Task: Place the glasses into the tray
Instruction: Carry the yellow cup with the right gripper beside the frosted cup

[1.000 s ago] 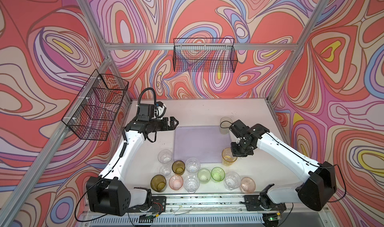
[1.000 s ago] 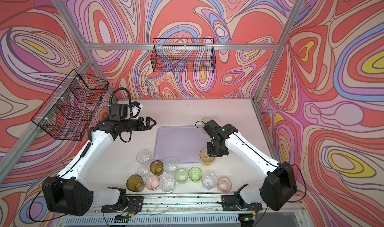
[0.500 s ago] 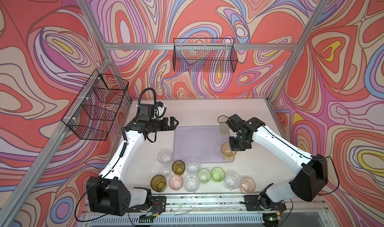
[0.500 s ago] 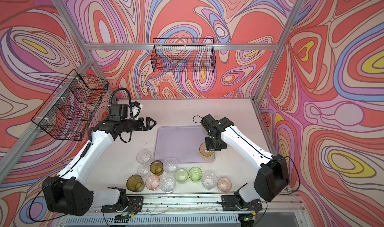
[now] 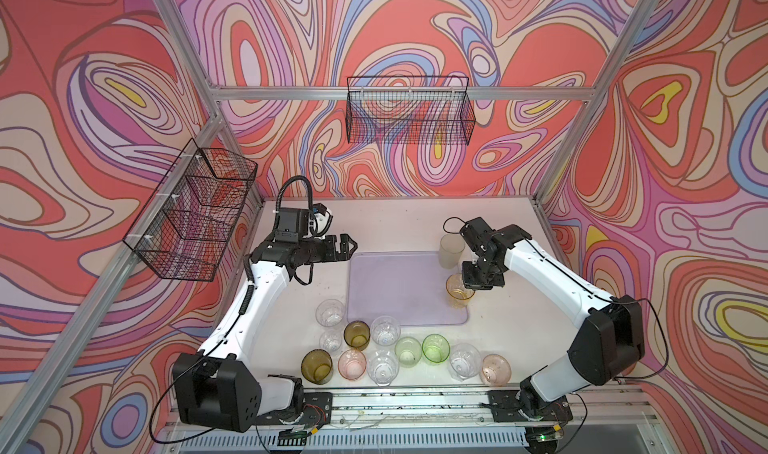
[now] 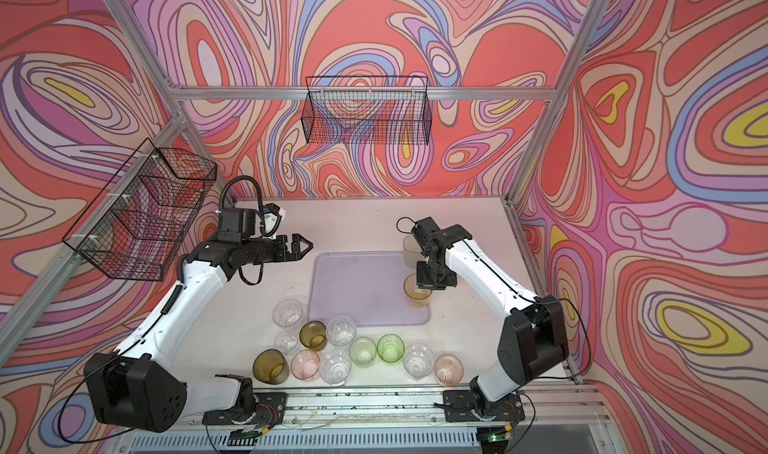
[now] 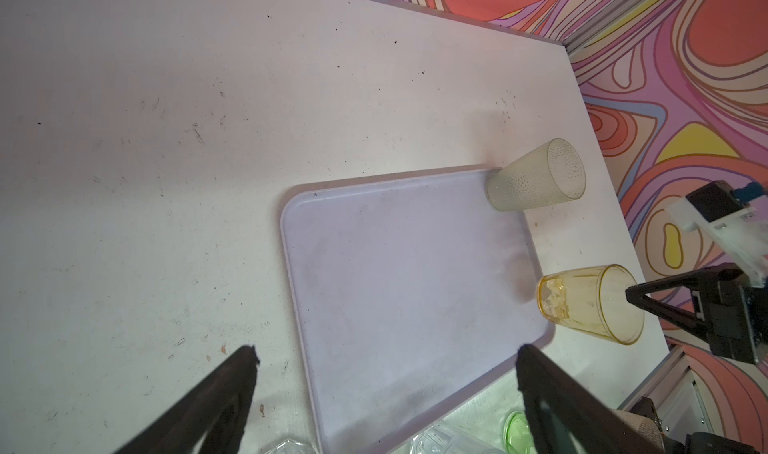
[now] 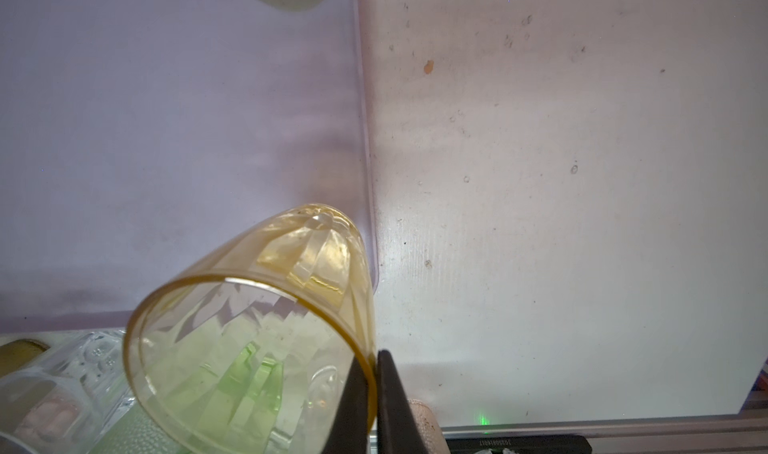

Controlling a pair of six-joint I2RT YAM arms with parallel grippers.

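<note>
The lilac tray [image 5: 399, 289] [image 6: 361, 289] [image 7: 395, 285] [image 8: 166, 119] lies mid-table. My right gripper [image 5: 471, 283] [image 6: 430, 285] [image 8: 376, 354] is shut on the rim of a yellow glass [image 5: 459, 291] [image 6: 417, 294] [image 7: 582, 302] [image 8: 257, 327]. It holds the glass just over the tray's right edge. A taller pale glass [image 5: 451, 250] [image 6: 411, 244] [image 7: 536, 177] stands at the tray's far right corner. Several glasses [image 5: 385, 330] [image 6: 340, 329], clear, green, pink and olive-brown, stand in front of the tray. My left gripper [image 5: 351, 248] [image 6: 305, 246] [image 7: 386, 352] hovers open by the tray's far left corner.
Black wire baskets hang on the left wall [image 5: 195, 215] and the back wall [image 5: 409, 111]. The aluminium rail [image 5: 415, 402] with both arm bases runs along the table's front edge. Frame posts stand at the back corners.
My right gripper has carried the yellow glass a little toward the back, from beside the tray's front right corner to its right edge. The left arm has not moved.
</note>
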